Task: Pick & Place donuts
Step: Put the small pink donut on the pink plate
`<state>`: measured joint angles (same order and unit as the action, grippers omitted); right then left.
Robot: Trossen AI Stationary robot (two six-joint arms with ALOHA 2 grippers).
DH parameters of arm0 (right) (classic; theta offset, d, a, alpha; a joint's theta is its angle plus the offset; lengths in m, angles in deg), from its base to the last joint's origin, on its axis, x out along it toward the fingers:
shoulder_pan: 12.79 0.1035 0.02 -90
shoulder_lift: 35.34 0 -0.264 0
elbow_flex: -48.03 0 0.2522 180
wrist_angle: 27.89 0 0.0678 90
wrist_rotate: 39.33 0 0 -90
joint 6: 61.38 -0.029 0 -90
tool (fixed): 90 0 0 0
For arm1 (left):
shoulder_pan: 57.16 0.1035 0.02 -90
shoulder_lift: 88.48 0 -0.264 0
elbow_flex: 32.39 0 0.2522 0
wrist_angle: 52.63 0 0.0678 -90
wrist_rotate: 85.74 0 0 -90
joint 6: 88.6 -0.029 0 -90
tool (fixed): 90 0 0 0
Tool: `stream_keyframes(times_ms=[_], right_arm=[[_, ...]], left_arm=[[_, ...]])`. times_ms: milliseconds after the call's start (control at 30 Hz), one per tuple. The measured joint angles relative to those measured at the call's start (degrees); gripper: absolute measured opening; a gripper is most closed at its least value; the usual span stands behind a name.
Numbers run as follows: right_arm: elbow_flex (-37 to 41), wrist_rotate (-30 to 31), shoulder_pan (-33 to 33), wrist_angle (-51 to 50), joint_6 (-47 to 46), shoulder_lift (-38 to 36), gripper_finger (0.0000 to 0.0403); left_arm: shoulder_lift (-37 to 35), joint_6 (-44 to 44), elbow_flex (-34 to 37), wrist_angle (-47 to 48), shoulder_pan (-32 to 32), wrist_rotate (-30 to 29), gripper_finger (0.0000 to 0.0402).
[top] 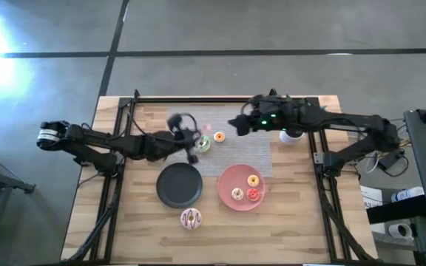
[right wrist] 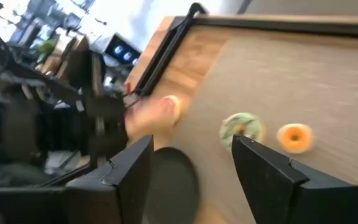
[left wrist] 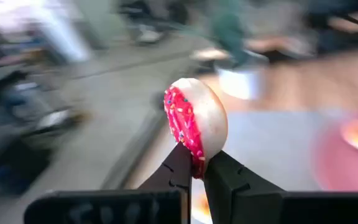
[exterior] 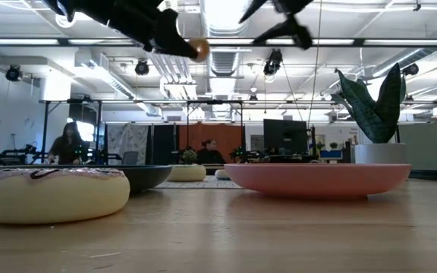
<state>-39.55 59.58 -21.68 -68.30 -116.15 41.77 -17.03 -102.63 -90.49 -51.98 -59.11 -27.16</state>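
Left gripper (left wrist: pixel 194 167) pinches the pink-iced donut (left wrist: pixel 195 123) by its edge, lifted clear of the table, presumably for carrying to a plate. Beyond, the right gripper (right wrist: pixel 188 171) hangs partly open above the green donut (right wrist: pixel 241 128) and orange donut (right wrist: pixel 294 137).

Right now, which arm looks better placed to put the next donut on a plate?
Probably the left: its gripper already pinches a pink-iced donut above the table, near the black plate. The right gripper is open and empty.
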Motion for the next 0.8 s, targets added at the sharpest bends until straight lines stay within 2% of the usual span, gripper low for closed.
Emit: stream_keyframes(times_ms=[67,133,300,567,800], right_arm=[[0.00,1.73,0.18,-3.06,0.03,-3.10,0.0210],[0.00,3.12,0.52,-5.02,-0.08,-5.45,0.0210],[0.00,6.54,1.56,-7.42,-1.28,-9.28,0.0210],[0.00,7.81,2.65,-7.57,-1.56,-10.39,0.0210],[0.02,7.79,3.03,-7.45,-0.84,-11.31,0.0210]], left_arm=[[2.09,-1.65,0.00,1.89,-1.16,3.67,0.0005],[4.89,-4.70,-0.20,2.33,-2.05,4.96,0.0005],[14.50,-10.61,-5.98,3.16,-3.05,9.41,0.0005],[30.76,-20.61,-21.22,15.12,-4.70,10.51,0.0004],[39.49,-24.97,-28.82,15.71,-6.27,10.96,0.0004]])
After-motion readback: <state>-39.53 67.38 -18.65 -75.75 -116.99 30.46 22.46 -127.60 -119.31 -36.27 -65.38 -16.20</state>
